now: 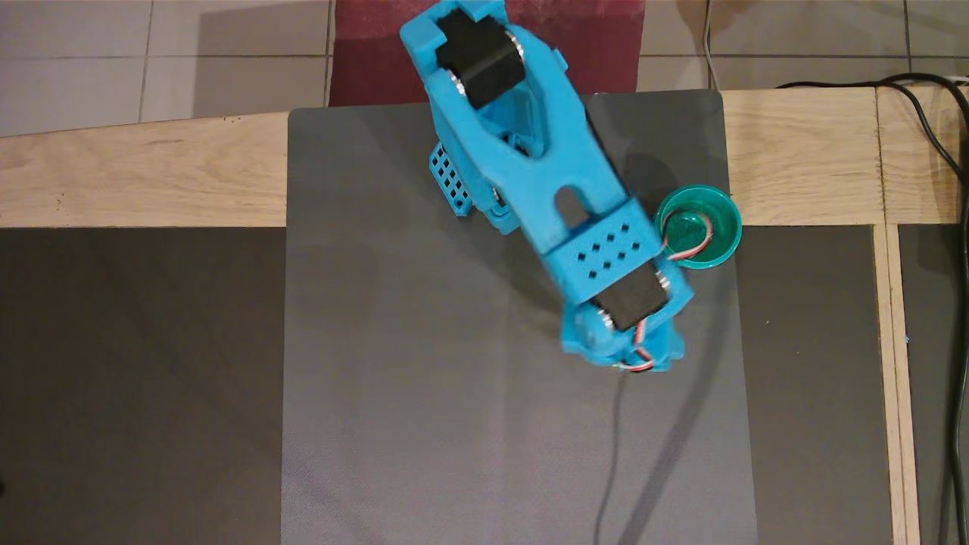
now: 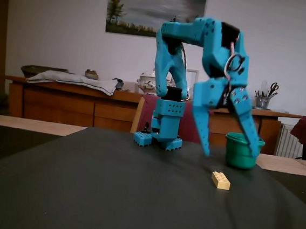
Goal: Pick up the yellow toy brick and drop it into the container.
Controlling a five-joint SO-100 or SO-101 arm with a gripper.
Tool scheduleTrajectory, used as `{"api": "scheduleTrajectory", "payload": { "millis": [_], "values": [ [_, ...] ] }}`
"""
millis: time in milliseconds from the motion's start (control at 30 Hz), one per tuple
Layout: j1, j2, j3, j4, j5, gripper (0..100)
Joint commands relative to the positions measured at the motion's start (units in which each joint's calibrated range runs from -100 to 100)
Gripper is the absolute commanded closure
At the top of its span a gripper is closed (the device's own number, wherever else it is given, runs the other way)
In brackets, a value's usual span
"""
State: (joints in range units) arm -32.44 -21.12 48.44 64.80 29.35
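Now the gripper (image 2: 229, 152) is hanging spread wide and empty above the yellow toy brick (image 2: 221, 180).

Lying studs-up on the dark matte mat (image 2: 80, 194), the brick is waiting just before the glossy teal container (image 2: 241, 151); in the overhead view the arm is hiding it. Descending squarely, with the fingers straddling its narrow, smooth plastic sides, is looking safest.

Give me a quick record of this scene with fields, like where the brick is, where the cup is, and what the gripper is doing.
yellow toy brick: lying studs up on the dark mat, free of the gripper; hidden under the arm in the overhead view
container: teal cup, upright, at the mat's edge, no brick inside
gripper: open, fingers pointing down, hanging above the brick without touching it
task stage: brick not yet grasped
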Motion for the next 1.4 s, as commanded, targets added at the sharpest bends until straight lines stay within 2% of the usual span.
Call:
{"api": "scheduleTrajectory", "payload": {
  "millis": [0, 467, 700, 1200, 1367],
  "values": [
    [1.61, -0.13, 2.1, -3.1, 0.97, 71],
    [-1.72, -0.21, 11.85, -11.72, 1.7, 71],
    [-5.82, -0.21, 14.47, -17.05, -1.12, 71],
    [-5.35, -0.21, 14.11, -17.49, -0.91, 71],
    [-5.35, -0.29, 14.11, -17.49, 0.97, 71]
  ]
}}
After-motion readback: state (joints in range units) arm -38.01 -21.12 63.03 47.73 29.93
